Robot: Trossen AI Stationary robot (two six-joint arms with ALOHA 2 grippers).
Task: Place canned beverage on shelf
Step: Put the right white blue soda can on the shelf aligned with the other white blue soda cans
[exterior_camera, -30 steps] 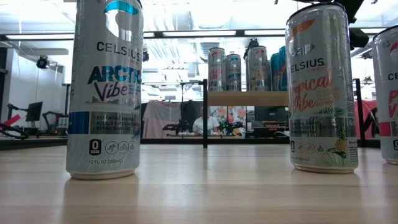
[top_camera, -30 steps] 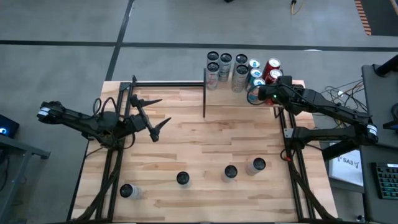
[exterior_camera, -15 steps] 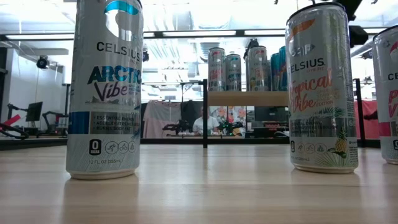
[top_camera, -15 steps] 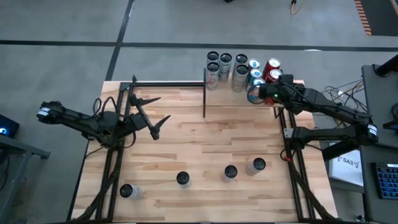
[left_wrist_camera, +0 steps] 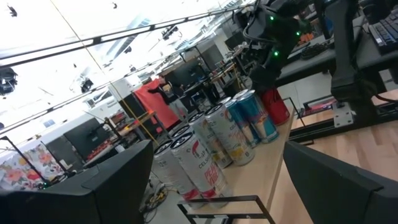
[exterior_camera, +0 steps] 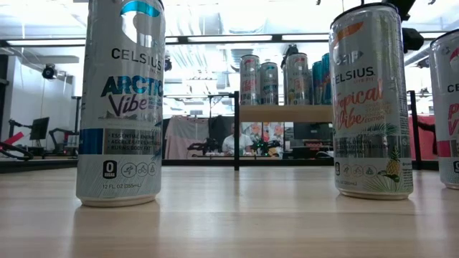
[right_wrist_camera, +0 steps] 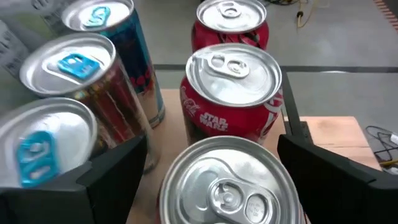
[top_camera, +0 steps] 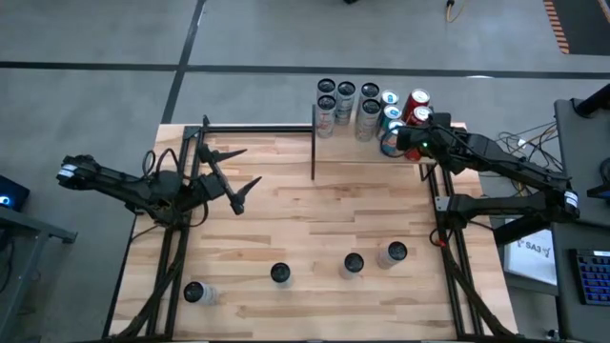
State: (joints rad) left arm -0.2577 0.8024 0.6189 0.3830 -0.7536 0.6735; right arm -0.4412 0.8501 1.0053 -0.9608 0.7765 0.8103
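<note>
The shelf [exterior_camera: 287, 113] is a small light-wood board with black posts at the table's far edge, and several cans [top_camera: 367, 105] stand on it. My right gripper [top_camera: 396, 143] is at the shelf's right end, over a silver-topped can [right_wrist_camera: 230, 183]. The can stands upright among red cans [right_wrist_camera: 233, 93] and blue cans [right_wrist_camera: 93, 68]. One finger [right_wrist_camera: 112, 171] stands on each side of it [right_wrist_camera: 339, 174], open. My left gripper [top_camera: 238, 181] waits open and empty over the table's left part. My right gripper has its two fingers on either side of the silver-topped can's body, slanting down from the table's right. The can's own top hides the place where the fingers would meet its wall, so I cannot tell whether they touch it. The can stands upright on the shelf.
Several more cans stand on the table near its front edge [top_camera: 279, 274] [top_camera: 393, 253] [top_camera: 194, 292]. Two of them loom large in the low view [exterior_camera: 122, 100] [exterior_camera: 369, 100]. A black frame bar [top_camera: 257, 128] runs along the table's far edge at the left.
</note>
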